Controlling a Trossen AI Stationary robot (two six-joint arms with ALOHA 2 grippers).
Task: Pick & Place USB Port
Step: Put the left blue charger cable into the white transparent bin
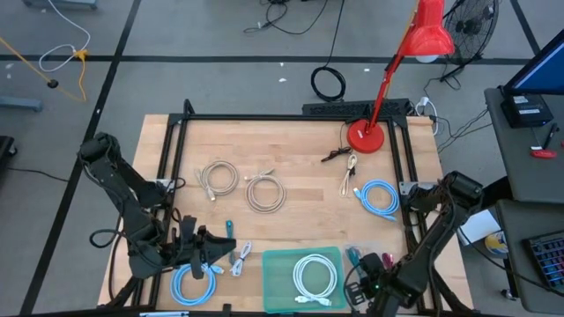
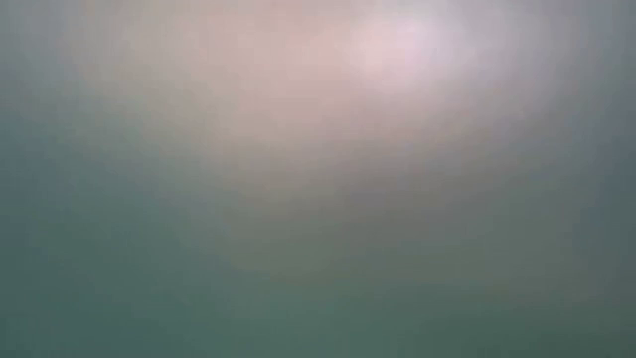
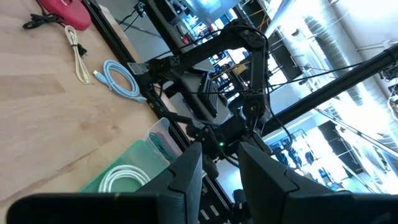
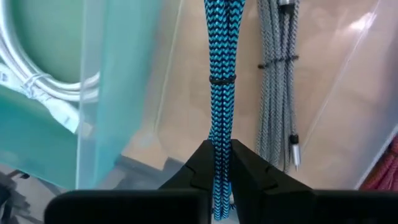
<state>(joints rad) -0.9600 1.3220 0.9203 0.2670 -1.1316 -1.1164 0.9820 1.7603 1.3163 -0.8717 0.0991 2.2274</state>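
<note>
A teal-and-black braided cable bundle (image 4: 219, 68), tied with a black band, lies in a clear plastic box (image 1: 368, 261) at the table's near right. My right gripper (image 4: 219, 152) (image 1: 359, 266) points steeply down into the box and is shut on the bundle. The bundle's plug ends are out of view. A grey braided cable (image 4: 277, 74) with a metal plug lies beside it. My left gripper (image 3: 221, 163) (image 1: 220, 250) hangs level over the near left, open with nothing between its fingers. The low view shows only blur. My right gripper pinches the teal-and-black bundle between its two fingers, several strands together, a little short of the black band (image 4: 222, 79). The fingers (image 4: 202, 163) come from above and slant down. The bundle (image 4: 217, 134) runs straight away from them; whether it is lifted I cannot tell.
A green tray (image 1: 278, 262) holding a coiled white cable (image 1: 314, 276) stands just left of the clear box. Light-blue coils (image 1: 194, 282) (image 1: 379, 197), two grey coils (image 1: 218, 179) (image 1: 264, 192), a red lamp base (image 1: 365, 136) and a black frame rail (image 1: 291, 117) also occupy the table.
</note>
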